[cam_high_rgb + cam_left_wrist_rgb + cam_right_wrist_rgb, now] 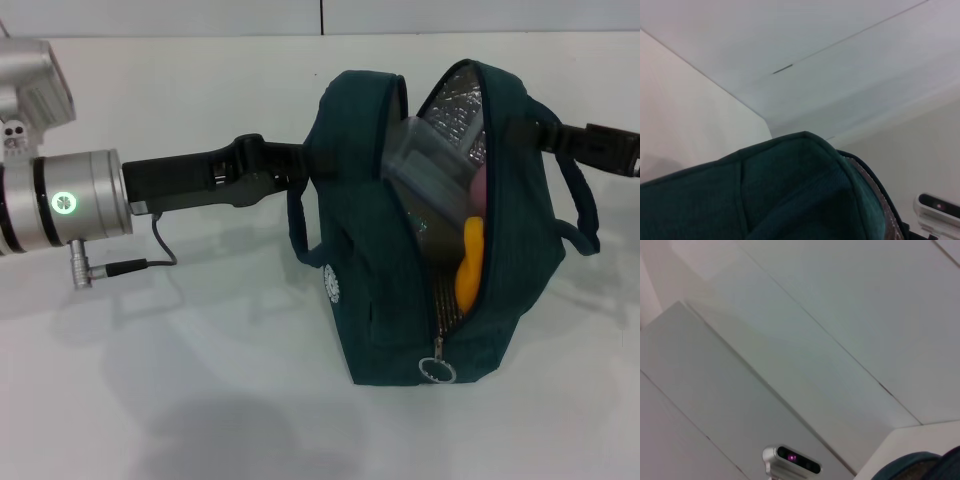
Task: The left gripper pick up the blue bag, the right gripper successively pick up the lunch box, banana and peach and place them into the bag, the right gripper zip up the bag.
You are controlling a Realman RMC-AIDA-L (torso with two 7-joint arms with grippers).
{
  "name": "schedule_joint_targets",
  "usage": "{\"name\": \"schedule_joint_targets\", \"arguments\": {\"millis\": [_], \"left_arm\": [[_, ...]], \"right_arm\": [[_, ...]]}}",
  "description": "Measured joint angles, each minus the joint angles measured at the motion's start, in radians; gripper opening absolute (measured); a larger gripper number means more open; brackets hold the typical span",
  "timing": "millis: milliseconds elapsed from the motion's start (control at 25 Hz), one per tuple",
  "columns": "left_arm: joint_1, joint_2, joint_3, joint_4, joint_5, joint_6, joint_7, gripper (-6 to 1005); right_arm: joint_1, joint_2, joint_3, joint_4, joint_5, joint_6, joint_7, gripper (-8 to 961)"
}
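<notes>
On the white table [200, 400] the blue bag [370, 250] stands upright with its mouth gaping toward me, the zipper undone and its ring pull [437, 371] hanging near the base. Inside, against the silver foil lining [458, 105], the lunch box [425, 170] sits tilted near the top, the banana [470, 265] stands on end below it, and a sliver of pink beside them looks like the peach [481, 190], though little of it shows. The left gripper [295, 165] reaches in level from the left and meets the bag's near wall by one loop handle [300, 235]; its fingers are hidden by the fabric, so I cannot tell how the jaws stand. The right gripper [560, 135] comes in from the right against the bag's far side, its jaws likewise hidden.
</notes>
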Motion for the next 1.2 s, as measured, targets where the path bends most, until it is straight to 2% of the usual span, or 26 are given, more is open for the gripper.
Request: {"name": "schedule_joint_targets", "arguments": {"millis": [360,560,760,880,1080,1200], "left_arm": [[0.003,0.002,0.0,0.0,0.004,0.016,0.001,42],[0.003,0.002,0.0,0.0,0.005,0.02,0.001,42],[0.007,0.002,0.008,0.0,0.006,0.021,0.001,42],[0.011,0.003,0.011,0.0,0.006,0.022,-0.002,41],[0.014,0.003,0.012,0.0,0.007,0.022,-0.002,41],[0.016,0.004,0.013,0.0,0.007,0.022,-0.001,41]], "right_arm": [[-0.048,0.011,0.011,-0.025,0.008,-0.038,-0.04,264],[-0.086,0.015,0.042,-0.026,0.012,-0.048,-0.088,402],[-0.136,0.025,0.098,-0.024,0.029,-0.098,-0.174,405],[-0.18,0.036,0.141,-0.02,0.047,-0.155,-0.298,406],[-0.238,0.04,0.201,0.03,0.053,-0.277,-0.544,509],[-0.268,0.038,0.19,0.068,0.036,-0.325,-0.674,578]]}}
